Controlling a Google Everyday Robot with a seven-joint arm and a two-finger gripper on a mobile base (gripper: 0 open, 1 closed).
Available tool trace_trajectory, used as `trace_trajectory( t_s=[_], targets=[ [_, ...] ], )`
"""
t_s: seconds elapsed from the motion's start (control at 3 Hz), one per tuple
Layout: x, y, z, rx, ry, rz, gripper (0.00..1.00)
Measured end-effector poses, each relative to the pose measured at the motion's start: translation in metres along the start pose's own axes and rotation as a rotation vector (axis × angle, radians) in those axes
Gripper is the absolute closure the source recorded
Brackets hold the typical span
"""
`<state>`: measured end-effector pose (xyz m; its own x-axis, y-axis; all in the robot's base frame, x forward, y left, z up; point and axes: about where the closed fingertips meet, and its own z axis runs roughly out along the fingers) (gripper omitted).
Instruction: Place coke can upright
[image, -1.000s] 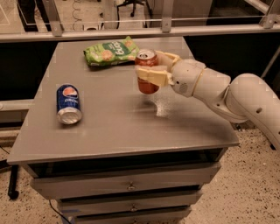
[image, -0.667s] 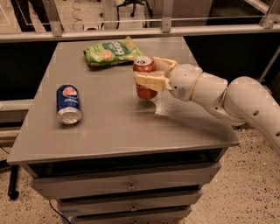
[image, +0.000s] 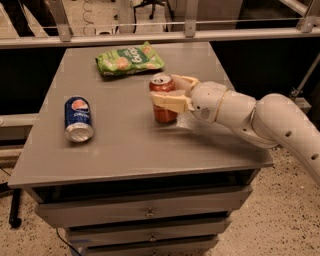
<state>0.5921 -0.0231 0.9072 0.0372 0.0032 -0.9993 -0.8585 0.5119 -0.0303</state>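
Red coke can (image: 162, 86) stands upright on the grey table (image: 125, 147) — gripper (image: 167, 95) opening round its middle (blue can (image: 78, 119) lies well left).

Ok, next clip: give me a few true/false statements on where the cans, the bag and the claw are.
1. The coke can is upright. True.
2. The claw hangs open above the can. False: it is opening around the coke can's sides, reaching in from the right of the picture.
3. The blue Pepsi can stands upright. False: it lies on its side toward the left of the picture.
4. The green snack bag lies at the back of the table. True.
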Motion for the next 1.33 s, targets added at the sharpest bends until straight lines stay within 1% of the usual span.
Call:
trace_trajectory(
  t_s=[0.33,0.67,1.0,1.33],
  targets=[
    [0.009,0.005,-0.005,-0.006,0.019,0.016,0.36],
    [0.014,0.007,-0.015,-0.009,0.05,0.014,0.13],
    [0.017,0.007,-0.038,-0.009,0.105,-0.013,0.0],
    [0.015,0.004,-0.083,0.002,0.182,-0.066,0.0]
  ],
)
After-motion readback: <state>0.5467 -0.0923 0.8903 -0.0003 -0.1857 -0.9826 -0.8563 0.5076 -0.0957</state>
